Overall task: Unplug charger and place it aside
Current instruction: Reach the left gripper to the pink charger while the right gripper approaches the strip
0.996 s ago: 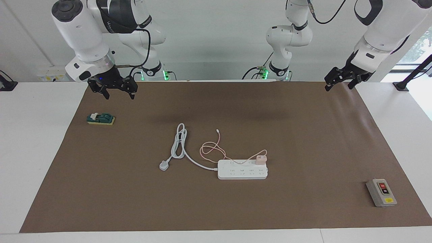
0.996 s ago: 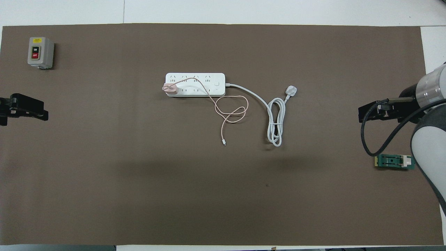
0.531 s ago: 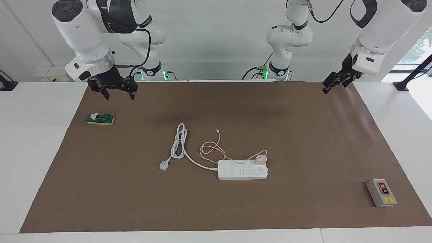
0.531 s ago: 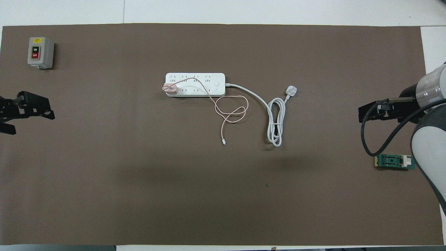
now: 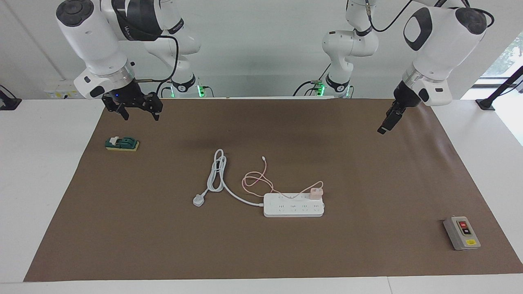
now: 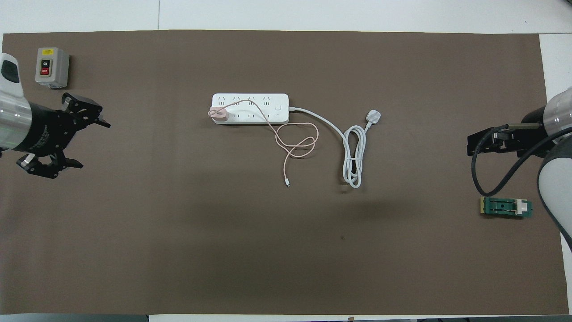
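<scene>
The pale pink charger (image 5: pixel 316 193) is plugged into the white power strip (image 5: pixel 293 206) in the middle of the mat, at the strip's end toward the left arm. It also shows in the overhead view (image 6: pixel 218 114) on the strip (image 6: pixel 250 108). Its thin pink cable (image 5: pixel 255 181) loops on the mat nearer the robots (image 6: pixel 299 143). My left gripper (image 5: pixel 384 125) is open and empty in the air over the mat's left-arm end (image 6: pixel 91 145), well apart from the charger. My right gripper (image 5: pixel 141 116) is open and empty, waiting over the mat's right-arm end (image 6: pixel 471 145).
A grey on/off switch box (image 5: pixel 461 232) sits at the left arm's end, farther from the robots (image 6: pixel 51 67). A green knife switch (image 5: pixel 121 143) lies under the right gripper's area (image 6: pixel 506 207). The strip's thick white cord (image 5: pixel 216 173) and plug (image 5: pixel 198 200) lie beside the strip.
My left gripper has swung from the mat's edge in over the mat, lower and turned, toward the strip. The right gripper shifted only slightly. The charger has not moved.
</scene>
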Robot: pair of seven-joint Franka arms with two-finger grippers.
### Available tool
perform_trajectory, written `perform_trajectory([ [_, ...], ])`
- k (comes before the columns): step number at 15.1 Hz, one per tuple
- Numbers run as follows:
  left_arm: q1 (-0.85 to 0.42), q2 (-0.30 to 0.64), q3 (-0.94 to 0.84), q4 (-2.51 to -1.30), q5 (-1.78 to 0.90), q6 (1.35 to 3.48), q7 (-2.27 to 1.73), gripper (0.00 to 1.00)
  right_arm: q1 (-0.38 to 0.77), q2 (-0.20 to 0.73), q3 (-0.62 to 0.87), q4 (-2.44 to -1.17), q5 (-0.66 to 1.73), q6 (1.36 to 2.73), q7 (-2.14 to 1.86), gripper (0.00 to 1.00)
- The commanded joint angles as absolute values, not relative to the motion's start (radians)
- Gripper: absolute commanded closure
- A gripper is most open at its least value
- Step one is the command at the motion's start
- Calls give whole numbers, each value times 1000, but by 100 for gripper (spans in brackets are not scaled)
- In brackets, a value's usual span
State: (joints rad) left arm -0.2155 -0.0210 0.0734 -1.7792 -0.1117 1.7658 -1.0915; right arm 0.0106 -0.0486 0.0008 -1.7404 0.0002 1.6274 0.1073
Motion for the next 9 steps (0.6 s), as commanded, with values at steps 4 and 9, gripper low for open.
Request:
perform_trajectory([
  [4, -271, 135, 84, -1770, -123, 1957, -1449, 0, 3, -58, 15, -1749, -12, 1669, 368, 0],
  [9, -304, 313, 86, -1646, -132, 2089, -1709, 0, 8, -63, 21, -1773, 6, 1684, 819, 0],
])
